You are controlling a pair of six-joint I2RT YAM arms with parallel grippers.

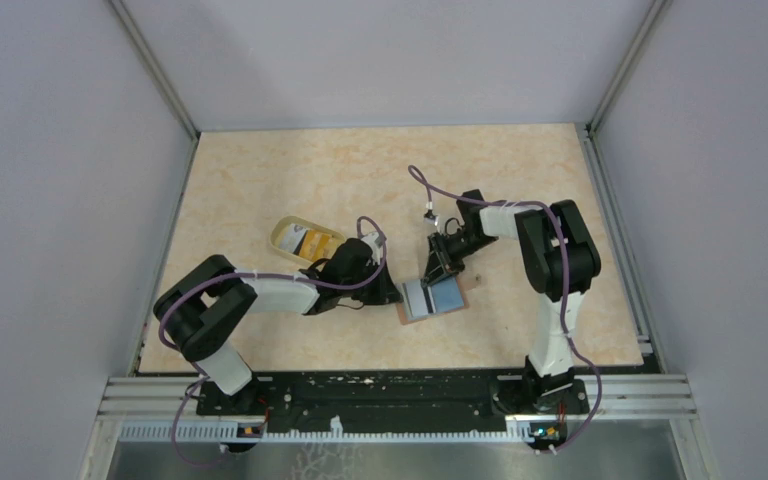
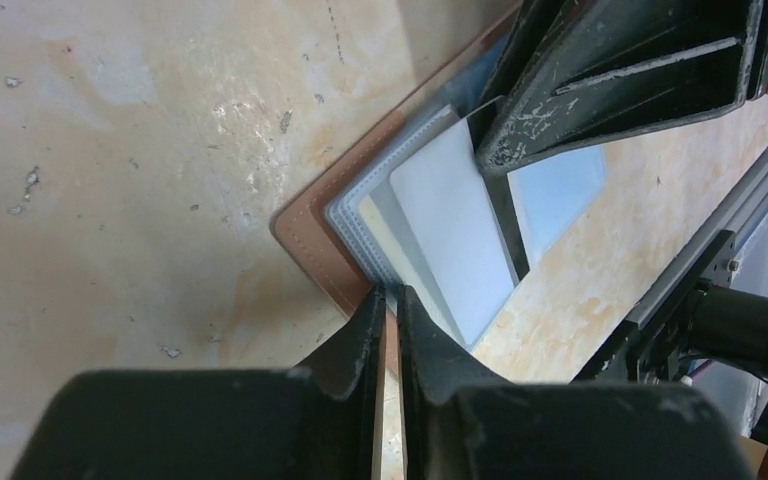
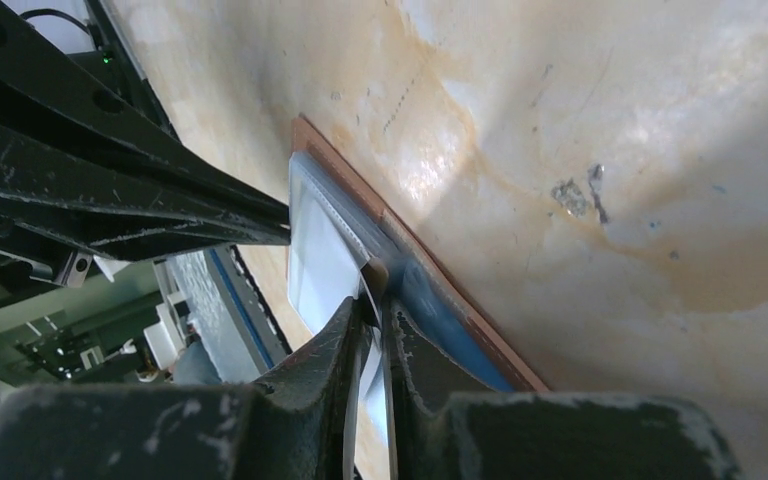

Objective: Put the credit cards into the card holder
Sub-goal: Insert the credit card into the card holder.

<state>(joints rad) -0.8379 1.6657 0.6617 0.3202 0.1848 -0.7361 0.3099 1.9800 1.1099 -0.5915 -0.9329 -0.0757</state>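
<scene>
Where card holder meets credit card, edges blur.

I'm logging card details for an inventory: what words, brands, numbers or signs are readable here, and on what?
None can be read.
white card: blank face shown.
card holder: no lettering visible.
orange-yellow card in the cup: any print too small to tell.
</scene>
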